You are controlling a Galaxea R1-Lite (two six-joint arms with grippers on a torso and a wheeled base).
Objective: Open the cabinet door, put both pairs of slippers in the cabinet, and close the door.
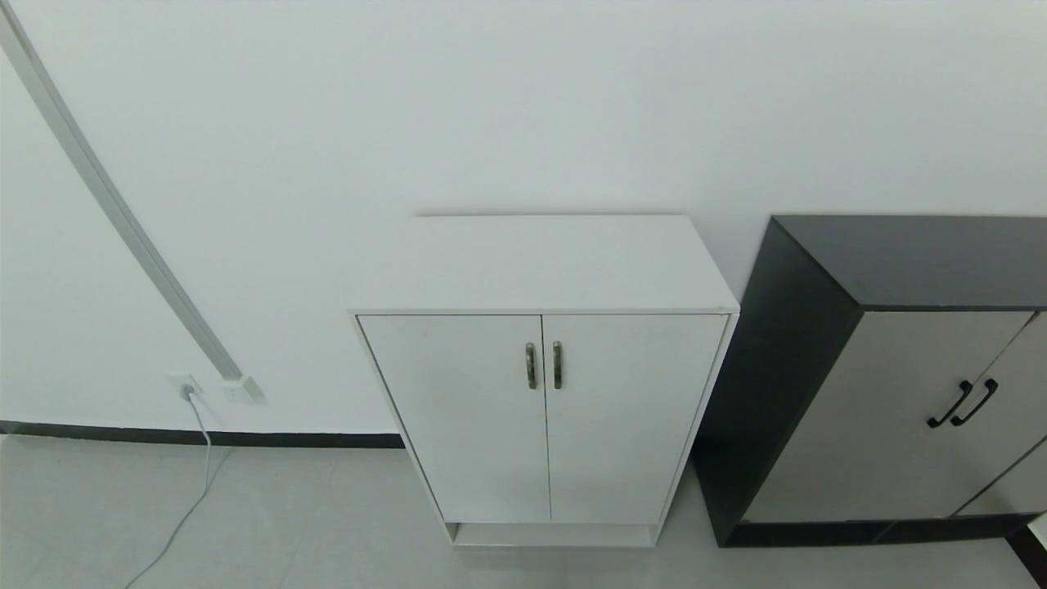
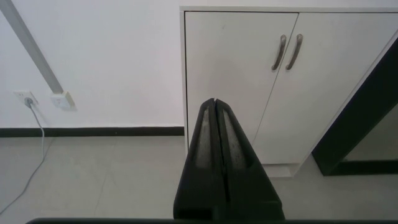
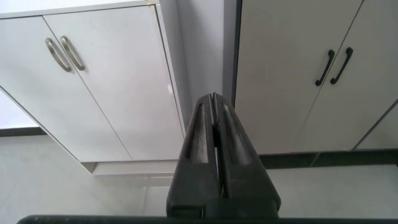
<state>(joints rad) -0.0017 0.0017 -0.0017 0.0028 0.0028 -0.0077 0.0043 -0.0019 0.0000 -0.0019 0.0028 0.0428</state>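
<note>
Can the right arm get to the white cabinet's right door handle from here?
Probably yes: nothing stands between the right gripper and that handle; the gripper is shut and must open first.

The head view looks down from high up at a white two-door cabinet [image 1: 544, 409] and a black-sided, grey-doored cabinet [image 1: 867, 409] beside it. The wrist views sit lower, facing forward past the left gripper [image 2: 215, 102] and right gripper [image 3: 214, 96]. All three share the white cabinet.

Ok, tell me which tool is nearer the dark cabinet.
Right. The right tool faces the dark cabinet at its near edge, its doors ahead. The left tool faces the white cabinet, with the dark one off beyond it.
</note>
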